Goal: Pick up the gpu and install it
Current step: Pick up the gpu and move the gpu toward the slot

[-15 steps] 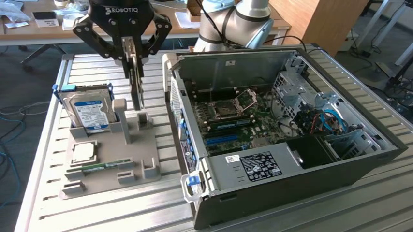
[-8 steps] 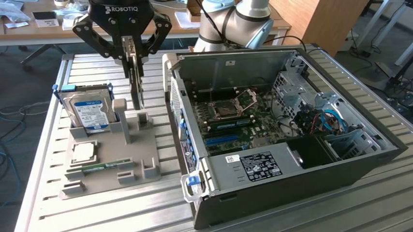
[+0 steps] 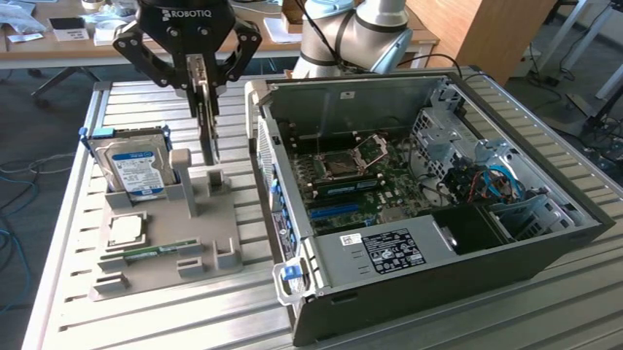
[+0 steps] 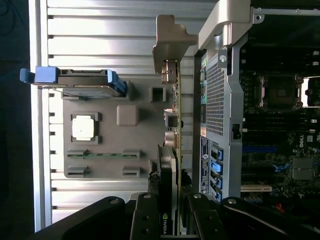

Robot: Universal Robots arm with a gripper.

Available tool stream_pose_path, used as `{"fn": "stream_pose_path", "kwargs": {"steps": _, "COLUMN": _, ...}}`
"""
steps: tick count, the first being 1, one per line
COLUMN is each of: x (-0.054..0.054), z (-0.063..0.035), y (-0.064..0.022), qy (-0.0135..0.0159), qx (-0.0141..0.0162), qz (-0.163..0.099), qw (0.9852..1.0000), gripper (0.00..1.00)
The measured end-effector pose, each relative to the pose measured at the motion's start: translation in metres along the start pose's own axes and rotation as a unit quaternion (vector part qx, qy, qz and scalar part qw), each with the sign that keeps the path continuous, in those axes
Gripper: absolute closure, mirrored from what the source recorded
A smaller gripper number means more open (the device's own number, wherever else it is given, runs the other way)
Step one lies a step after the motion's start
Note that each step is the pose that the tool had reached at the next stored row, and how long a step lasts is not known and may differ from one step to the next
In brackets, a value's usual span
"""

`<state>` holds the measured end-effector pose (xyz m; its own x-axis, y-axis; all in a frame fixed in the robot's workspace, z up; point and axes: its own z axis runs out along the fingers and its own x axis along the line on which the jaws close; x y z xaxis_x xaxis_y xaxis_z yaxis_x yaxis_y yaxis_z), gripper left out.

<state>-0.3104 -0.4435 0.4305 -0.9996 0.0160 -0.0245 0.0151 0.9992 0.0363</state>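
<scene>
The gpu (image 3: 207,127) hangs edge-on and upright from my gripper (image 3: 203,84), a little above the grey parts holder (image 3: 146,281) and the posts it stood between. My black fingers (image 3: 232,69) are shut on its upper edge. In the wrist view the gpu (image 4: 166,170) runs away from my gripper (image 4: 172,202) as a thin green board with a black cooler on one face, ending in a silver bracket (image 4: 170,40). It sits between the holder and the outer wall of the open computer case (image 3: 438,255), beside it and outside it.
The holder (image 4: 110,142) carries a blue-labelled hard drive (image 3: 136,168), a CPU (image 3: 127,227) and a green RAM stick (image 3: 156,253). Inside the case the motherboard (image 3: 360,182) lies exposed with blue slots (image 3: 336,210). Everything rests on a slatted metal table (image 3: 127,102).
</scene>
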Motion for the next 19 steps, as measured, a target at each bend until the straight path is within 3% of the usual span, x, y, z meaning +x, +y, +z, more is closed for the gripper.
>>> {"fn": "stream_pose_path", "kwargs": {"steps": 19, "x": -0.024, "z": 0.0006, "y": 0.0014, "qy": 0.0001, "qx": 0.0000, "qz": 0.000, "qw": 1.0000, "gripper": 0.74}}
